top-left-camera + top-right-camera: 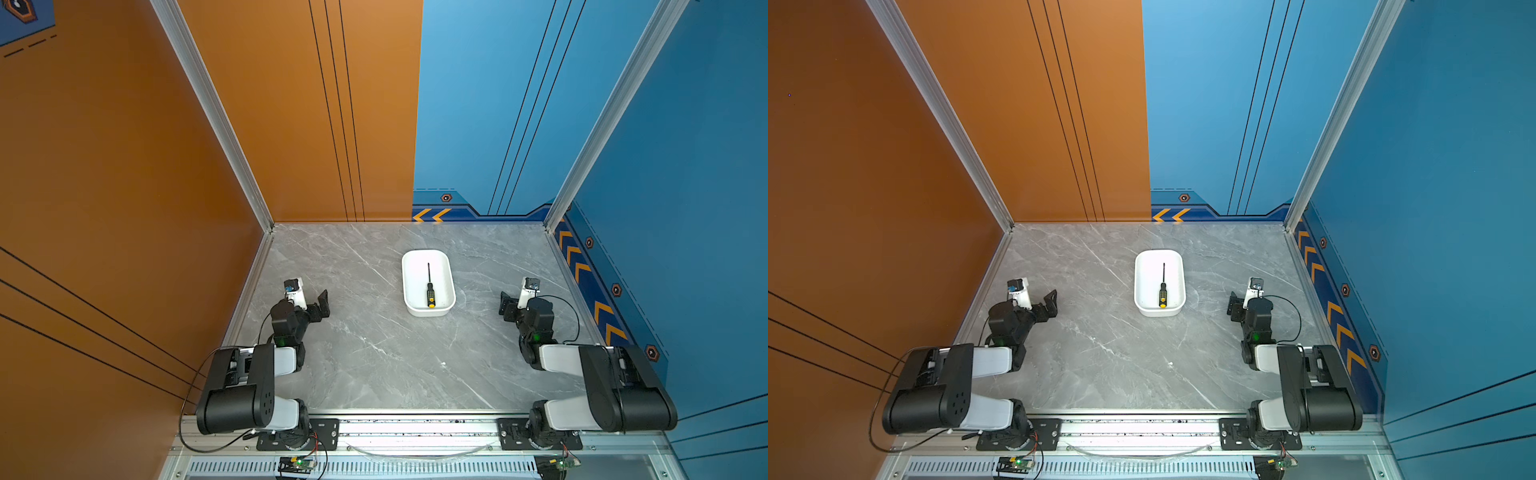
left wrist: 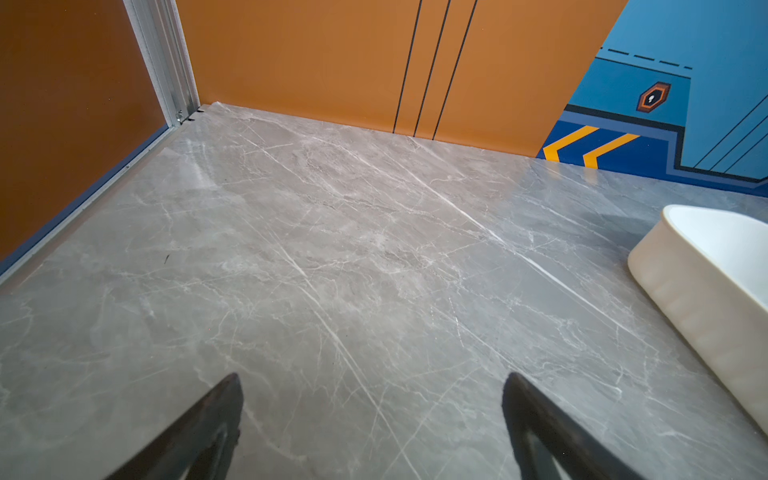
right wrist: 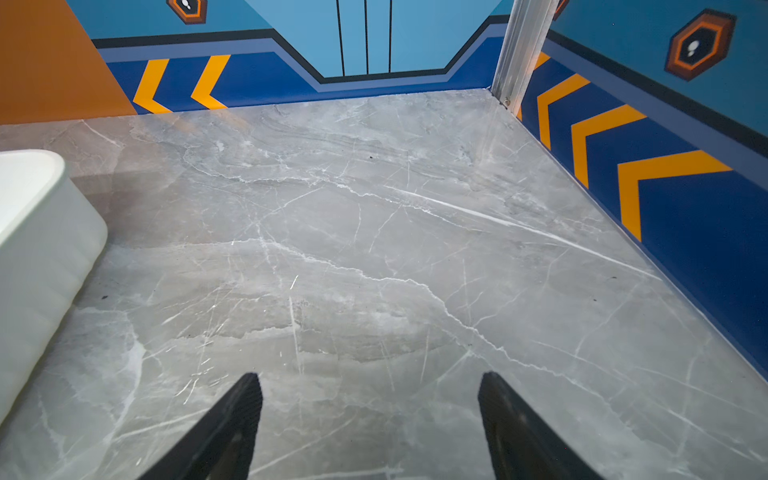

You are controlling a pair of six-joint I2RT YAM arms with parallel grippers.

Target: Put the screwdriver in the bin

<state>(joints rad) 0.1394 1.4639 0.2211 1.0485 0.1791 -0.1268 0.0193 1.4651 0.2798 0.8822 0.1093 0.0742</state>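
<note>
Both our claws, left claw (image 2: pixel 372 424) and right claw (image 3: pixel 370 419), gape empty; between them, black-and-yellow slim screwdriver (image 1: pixel 430 286) lies inside shallow white plastic bin (image 1: pixel 449 266). We risk only nudging it.

Stereo pair high above, looking down over the whole worktop (image 1: pixel 374 365), wrist cameras low, near it, both catching the bin (image 2: pixel 706 299).

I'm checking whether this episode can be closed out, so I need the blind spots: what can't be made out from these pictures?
- Screwdriver tip type: too small in both top views.
- Bin interior: hidden by its own wall and cut off by the frame edge in both wrist views.
- Whether the screwdriver handle touches the bin's near wall: too small to tell.
- Left tool and right tool: only the fingertips show in their wrist views.
</note>
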